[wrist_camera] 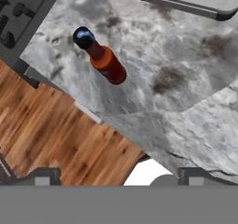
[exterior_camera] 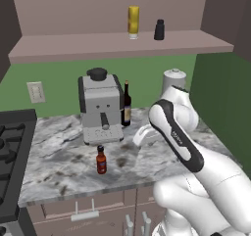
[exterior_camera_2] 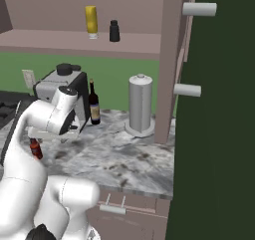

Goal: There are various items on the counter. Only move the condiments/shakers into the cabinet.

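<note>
Last condiment left: red sauce bottle (exterior_camera: 101, 160) upright on table (exterior_camera: 59, 156), near front edge, in front of coffee machine (exterior_camera: 100, 106).
Yellow bottle (exterior_camera: 133, 21) and black shaker (exterior_camera: 159, 30) already on cabinet (exterior_camera: 117, 44) shelf, near each other. Claw (wrist_camera: 116, 179) spread wide, holding nothing, hovering above table and looking down on red bottle. Next, probably: centre over bottle, descend, clamp below cap, lift to shelf. Wine bottle (exterior_camera: 126, 104) and canister (exterior_camera_2: 140, 103) stay put.

Marbled counter (exterior_camera: 63, 156): coffee machine (exterior_camera: 100, 107), wine bottle (exterior_camera: 126, 104), red sauce bottle (exterior_camera: 101, 160), canister (exterior_camera_2: 140, 104)
</note>
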{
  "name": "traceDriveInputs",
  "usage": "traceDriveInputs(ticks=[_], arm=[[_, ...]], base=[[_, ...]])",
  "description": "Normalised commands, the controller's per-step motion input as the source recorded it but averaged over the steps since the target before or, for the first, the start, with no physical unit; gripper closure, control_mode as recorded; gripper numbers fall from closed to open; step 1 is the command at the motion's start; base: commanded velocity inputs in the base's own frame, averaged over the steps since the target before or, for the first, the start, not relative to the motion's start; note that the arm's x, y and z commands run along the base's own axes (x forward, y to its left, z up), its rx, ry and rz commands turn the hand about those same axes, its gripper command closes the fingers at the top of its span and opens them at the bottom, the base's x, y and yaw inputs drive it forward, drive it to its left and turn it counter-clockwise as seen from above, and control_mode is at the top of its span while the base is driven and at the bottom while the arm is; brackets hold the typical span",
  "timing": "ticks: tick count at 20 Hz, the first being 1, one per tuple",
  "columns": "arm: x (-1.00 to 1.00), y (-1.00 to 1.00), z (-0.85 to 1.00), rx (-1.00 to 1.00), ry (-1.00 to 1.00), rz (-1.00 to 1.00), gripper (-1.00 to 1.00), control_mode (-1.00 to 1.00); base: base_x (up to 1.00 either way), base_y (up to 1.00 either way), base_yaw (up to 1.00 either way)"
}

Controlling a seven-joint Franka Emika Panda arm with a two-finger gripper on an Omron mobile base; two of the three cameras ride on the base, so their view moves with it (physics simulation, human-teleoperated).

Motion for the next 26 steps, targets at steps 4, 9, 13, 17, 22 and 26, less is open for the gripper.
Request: traceDriveInputs(ticks=[4, 9, 13, 17, 22, 26], arm=[[0.0, 0.35, -0.25, 0.0, 0.05, 0.46, -1.0, -1.0], [0.0, 0.15, -0.05, 0.07, -0.05, 0.35, -1.0, -1.0], [0.0, 0.01, 0.0, 0.26, -0.2, 0.22, -1.0, -1.0], [0.0, 0.0, -0.04, 0.36, -0.23, 0.18, -1.0, -1.0], [0.0, 0.05, -0.28, 0.39, -0.25, 0.13, -1.0, -1.0], [0.0, 0.1, -0.22, 0.37, -0.23, 0.11, -1.0, -1.0]], base=[[0.0, 0.0, 0.0], [0.0, 0.0, 0.0], [0.0, 0.0, 0.0], [0.0, 0.0, 0.0], [0.0, 0.0, 0.0], [0.0, 0.0, 0.0]])
